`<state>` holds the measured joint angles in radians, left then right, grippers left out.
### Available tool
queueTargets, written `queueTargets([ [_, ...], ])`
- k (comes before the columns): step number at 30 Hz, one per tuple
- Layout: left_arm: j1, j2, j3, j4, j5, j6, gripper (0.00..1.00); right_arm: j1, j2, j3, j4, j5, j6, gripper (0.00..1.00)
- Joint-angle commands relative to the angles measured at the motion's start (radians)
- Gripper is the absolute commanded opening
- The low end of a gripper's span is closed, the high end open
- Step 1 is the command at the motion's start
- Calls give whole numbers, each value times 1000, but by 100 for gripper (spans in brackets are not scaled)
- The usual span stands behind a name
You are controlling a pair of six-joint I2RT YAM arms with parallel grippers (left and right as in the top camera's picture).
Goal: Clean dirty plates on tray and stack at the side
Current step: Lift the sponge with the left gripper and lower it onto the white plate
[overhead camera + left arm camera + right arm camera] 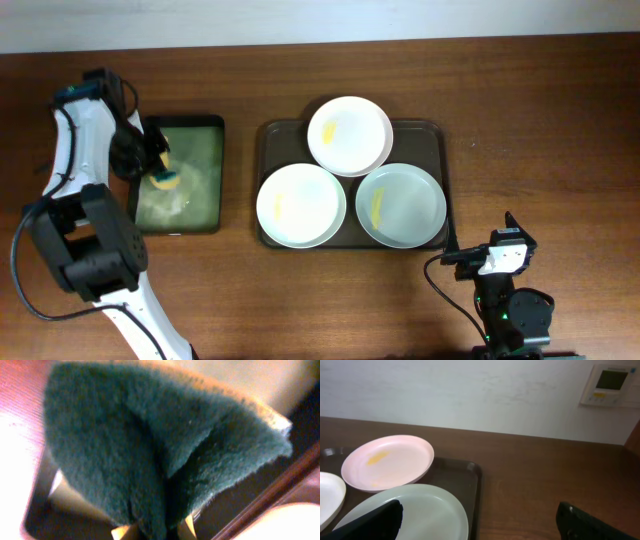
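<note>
Three round white plates lie on the dark brown tray (440, 130): a back plate (349, 135), a front-left plate (300, 205) and a slightly bluish front-right plate (401, 206). Each has a yellowish smear. My left gripper (160, 165) is shut on a green and yellow sponge (150, 450), held over the small black tray (215, 175). The sponge fills the left wrist view. My right gripper (478, 252) is open and empty by the brown tray's front right corner. In the right wrist view the gripper (480, 525) faces the back wall, with the bluish plate (430, 510) off to the left and the back plate (387, 462) behind it.
The small black tray with a greenish wet inside sits left of the brown tray. Bare wooden table (540, 120) lies to the right of the brown tray and along the front. A white wall with a control panel (610, 385) is behind the table.
</note>
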<state>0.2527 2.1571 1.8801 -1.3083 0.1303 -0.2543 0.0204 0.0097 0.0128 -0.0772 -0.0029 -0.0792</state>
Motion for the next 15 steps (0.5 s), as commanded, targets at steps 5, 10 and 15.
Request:
queueTargets([
  [5,4,-7,393,-197,54,2,0,6,-6,-7,-5,8,7,98],
  [10,4,-7,559,-277,217,2,0,6,-6,-7,-5,8,7,98],
  [15,3,6,513,-266,105,1,0,6,-6,-7,-5,8,7,98],
])
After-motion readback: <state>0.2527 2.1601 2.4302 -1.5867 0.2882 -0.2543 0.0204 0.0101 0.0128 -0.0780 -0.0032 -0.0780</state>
